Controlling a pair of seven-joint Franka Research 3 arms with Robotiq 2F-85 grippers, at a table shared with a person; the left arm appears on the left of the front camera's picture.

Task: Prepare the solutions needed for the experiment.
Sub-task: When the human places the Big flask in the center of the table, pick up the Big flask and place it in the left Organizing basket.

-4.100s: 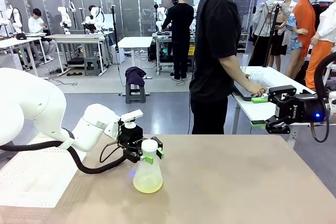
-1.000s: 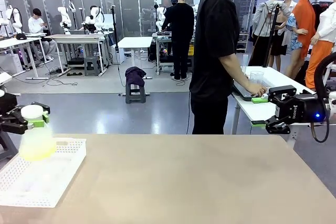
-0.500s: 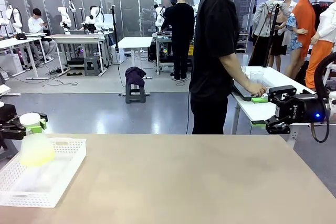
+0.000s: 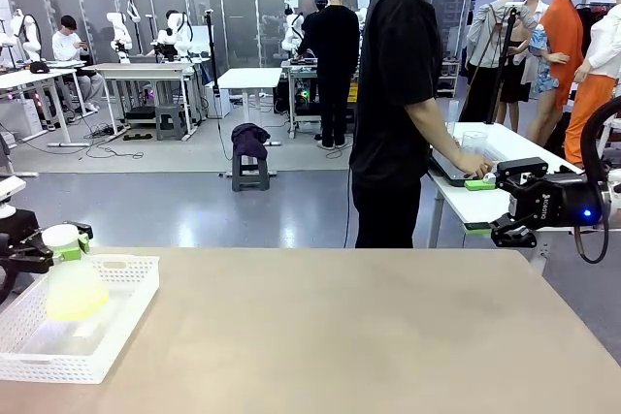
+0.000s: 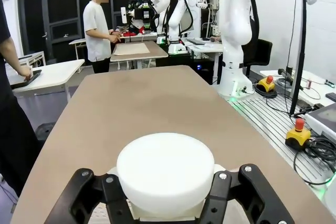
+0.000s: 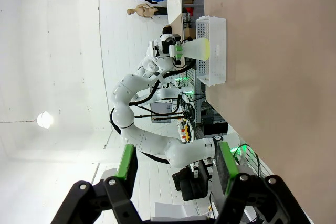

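The bench (image 4: 369, 336) lay broad and bare across the front view, with a white perforated tray (image 4: 116, 322) at its left end. Beyond the far edge a person (image 4: 403, 104) in black stood turned toward a side table.

The left tool (image 4: 60, 242) was clamped on the neck of a conical flask (image 4: 73, 288), just under its white round cap (image 5: 165, 169); in the left wrist view the black fingers (image 5: 86, 198) hugged the neck from both sides. The flask hung over the tray's near-left part, its base low between the walls; whether it touched the tray floor could not be told. The solutions (image 4: 72, 305), a shallow pale yellow-green layer, sat in the flask's bottom, directly below the left tool and inside the tray's outline.

The right tool (image 4: 511, 212) hovered off the bench's right end, well apart from the flask; in the right wrist view its green-padded fingers (image 6: 127, 162) stood apart with nothing between them.

The step seemed to be setting the flask down in the tray. Doing it well would likely mean lowering straight and upright until the base rests flat, clear of the walls, and only then parting the fingers, so the liquid does not slosh or the flask tip.
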